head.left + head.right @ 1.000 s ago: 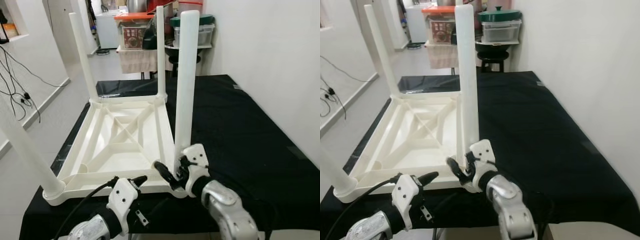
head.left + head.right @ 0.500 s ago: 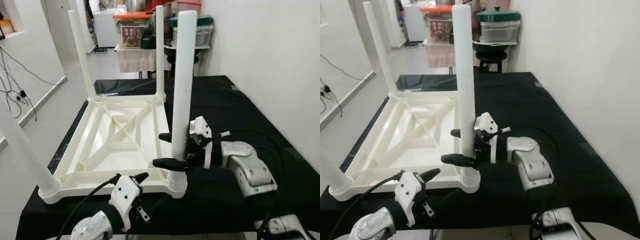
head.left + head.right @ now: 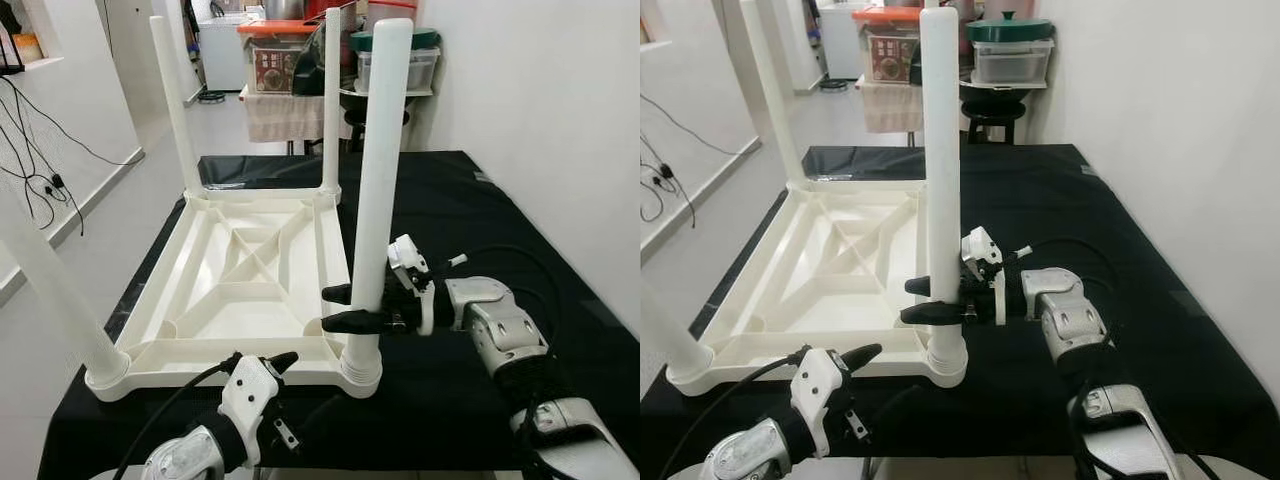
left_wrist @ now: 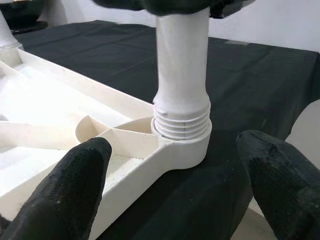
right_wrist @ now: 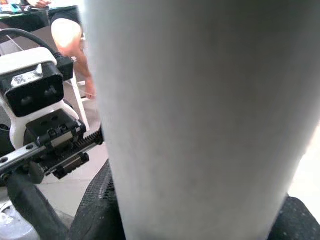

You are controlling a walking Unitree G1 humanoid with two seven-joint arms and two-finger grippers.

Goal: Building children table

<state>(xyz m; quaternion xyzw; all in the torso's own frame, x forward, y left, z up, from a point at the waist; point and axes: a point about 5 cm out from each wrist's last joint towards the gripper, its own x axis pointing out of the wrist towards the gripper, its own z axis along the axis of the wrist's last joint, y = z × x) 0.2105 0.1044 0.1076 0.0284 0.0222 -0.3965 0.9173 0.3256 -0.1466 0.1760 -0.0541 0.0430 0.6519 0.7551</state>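
A white table (image 3: 250, 290) is laid upside down on a black cloth (image 3: 480, 230), its ribbed underside facing up and four legs standing upright from the corners. The near-right leg (image 3: 378, 170) is seated in its corner socket (image 4: 182, 142), where a band of screw threads is seen just above the collar. This leg is clasped low down by the right gripper (image 3: 352, 307) — one black finger is laid on each side of it, and the shaft is pressed close against the wrist camera. The left gripper (image 4: 175, 185) is held low at the near edge of the cloth, just in front of that corner, with its fingers spread wide and nothing between them. Beyond the cloth, storage boxes (image 3: 275, 60) are stacked on a stand, and cables (image 3: 45, 180) are hung along the wall on the left.
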